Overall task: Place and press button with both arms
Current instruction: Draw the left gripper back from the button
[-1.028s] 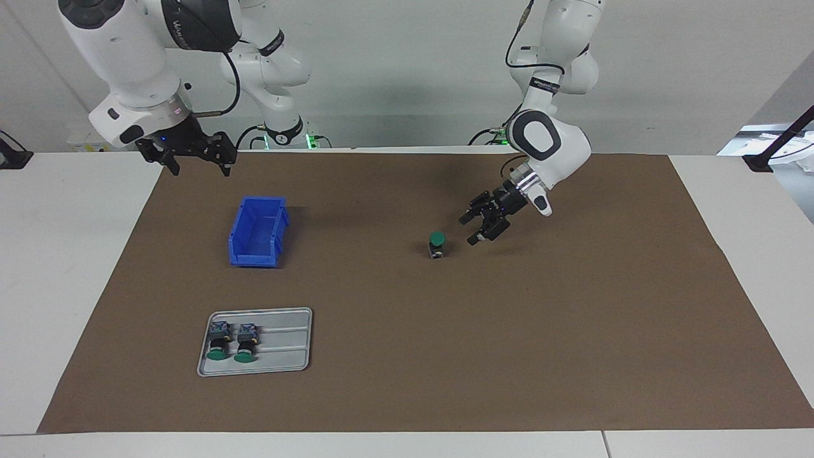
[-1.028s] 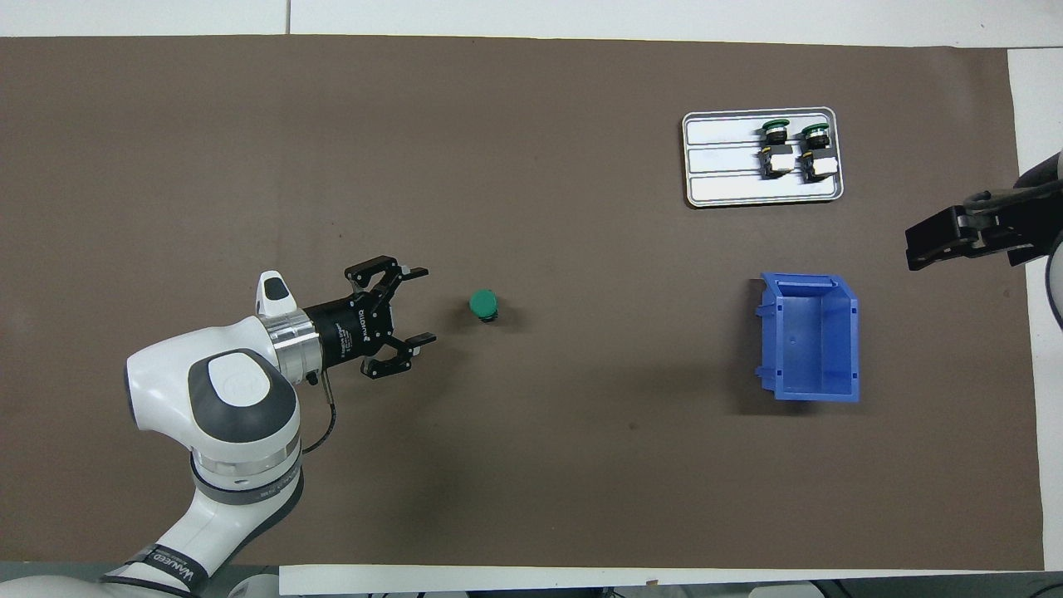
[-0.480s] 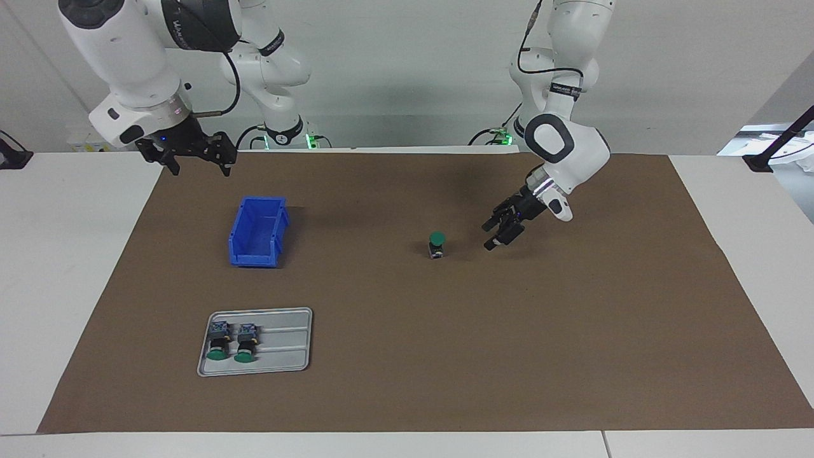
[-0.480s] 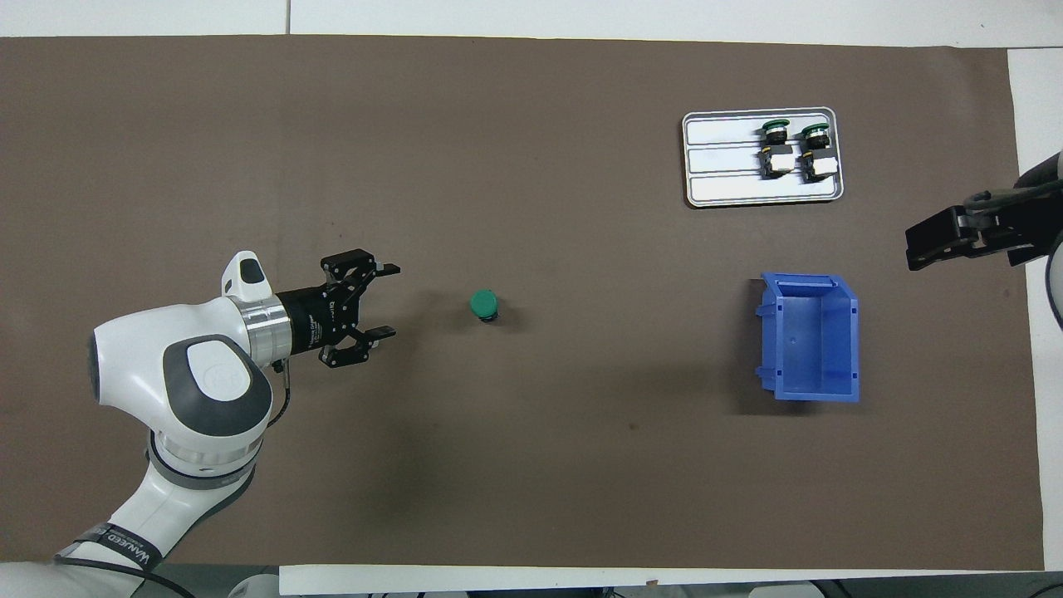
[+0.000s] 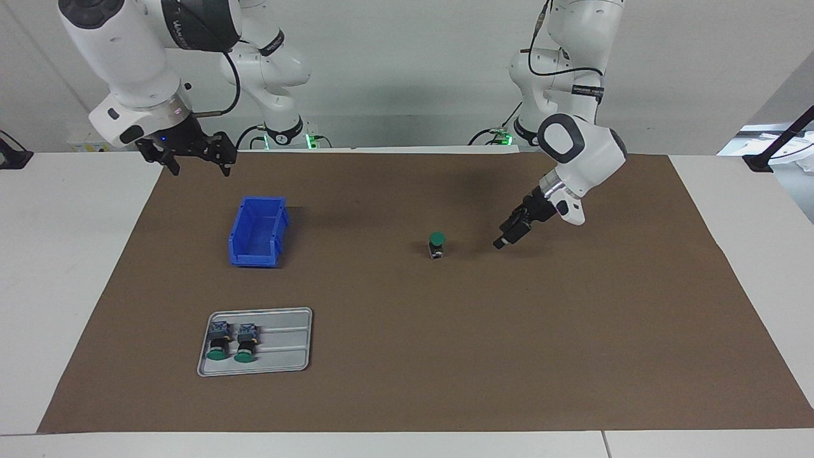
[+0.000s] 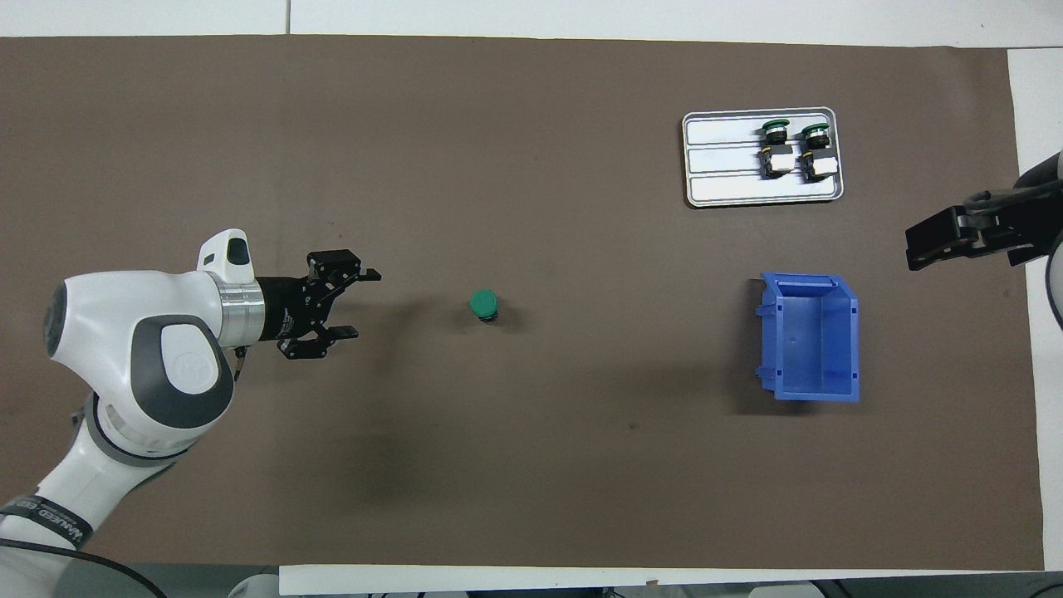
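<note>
Bare mat [image 5: 572, 318] surrounds the upright button [image 5: 436, 245]; the blue bin [image 5: 257, 232] and tray [image 5: 299, 362] stand well apart.

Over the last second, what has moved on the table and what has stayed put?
The left end effector, open and empty, backed away from the upright green-capped push button toward the left arm's end of the table. The button, blue plastic bin, grey metal tray and right end effector stayed put.

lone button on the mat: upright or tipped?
Upright: the button stands on its terminal block with its green cap on top, alone on the mat.
</note>
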